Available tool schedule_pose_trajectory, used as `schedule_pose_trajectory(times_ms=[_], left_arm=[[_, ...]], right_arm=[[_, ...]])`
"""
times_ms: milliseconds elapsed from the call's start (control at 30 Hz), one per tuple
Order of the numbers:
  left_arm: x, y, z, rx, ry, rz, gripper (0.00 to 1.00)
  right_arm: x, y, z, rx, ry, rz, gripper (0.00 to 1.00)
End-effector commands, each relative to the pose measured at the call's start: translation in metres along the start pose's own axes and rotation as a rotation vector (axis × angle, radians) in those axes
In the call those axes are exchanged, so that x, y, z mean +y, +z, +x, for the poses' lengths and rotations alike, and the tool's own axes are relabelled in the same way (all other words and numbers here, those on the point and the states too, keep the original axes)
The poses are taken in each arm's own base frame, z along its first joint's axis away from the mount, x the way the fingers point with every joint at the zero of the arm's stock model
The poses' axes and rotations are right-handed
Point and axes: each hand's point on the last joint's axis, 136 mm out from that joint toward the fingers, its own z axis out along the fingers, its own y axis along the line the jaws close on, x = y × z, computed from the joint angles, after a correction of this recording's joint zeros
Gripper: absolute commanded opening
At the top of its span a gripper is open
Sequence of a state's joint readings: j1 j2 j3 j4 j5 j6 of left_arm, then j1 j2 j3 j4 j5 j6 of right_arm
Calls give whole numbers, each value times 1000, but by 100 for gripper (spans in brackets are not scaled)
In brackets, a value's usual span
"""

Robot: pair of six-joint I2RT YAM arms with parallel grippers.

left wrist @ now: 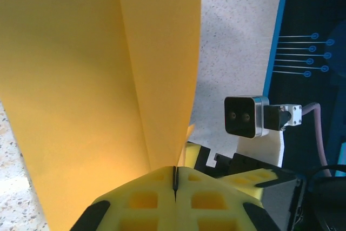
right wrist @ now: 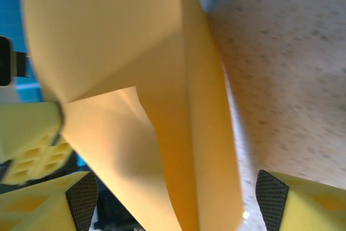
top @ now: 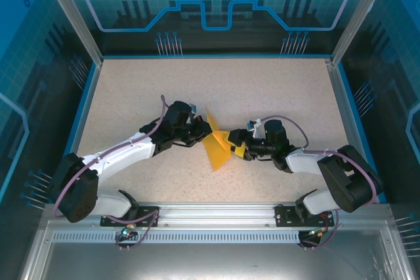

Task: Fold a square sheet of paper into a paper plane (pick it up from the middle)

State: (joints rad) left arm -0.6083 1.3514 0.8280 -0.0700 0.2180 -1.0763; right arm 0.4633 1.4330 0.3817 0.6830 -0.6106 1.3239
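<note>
The orange folded paper (top: 216, 145) stands upright in the middle of the table, creased into panels that spread apart. My left gripper (top: 205, 130) is shut on its left edge. In the left wrist view the yellow pads (left wrist: 174, 179) meet tightly with the paper (left wrist: 81, 90) rising out of the seam. My right gripper (top: 237, 145) is at the paper's right side with its jaws open. In the right wrist view the paper (right wrist: 162, 106) hangs loose in the gap of the right gripper (right wrist: 175, 204), clear of both black-tipped fingers (right wrist: 270, 198).
The speckled tabletop (top: 262, 90) is bordered by a blue rim and glass walls (top: 85, 70). A metal rail (top: 216, 214) runs along the near edge by the arm bases. The right wrist camera (left wrist: 246, 116) sits close beyond the paper.
</note>
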Motion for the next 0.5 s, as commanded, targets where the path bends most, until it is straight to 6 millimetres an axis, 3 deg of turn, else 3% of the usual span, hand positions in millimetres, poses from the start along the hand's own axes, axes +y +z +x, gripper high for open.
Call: schedule_pose_trajectory(times_ms=[0,233,467], left_arm=[[-30,-13,-3,12,-1,97,0],[-52,-24,-8,3,23,162,0],[-40,-25,-1,26,20,147,0]], right_arm=[[33,1,-4,-8,53,-120,84],[51,6,-2,-4,128,-193,83],[71,-1,-9,-16,126,-249,77]])
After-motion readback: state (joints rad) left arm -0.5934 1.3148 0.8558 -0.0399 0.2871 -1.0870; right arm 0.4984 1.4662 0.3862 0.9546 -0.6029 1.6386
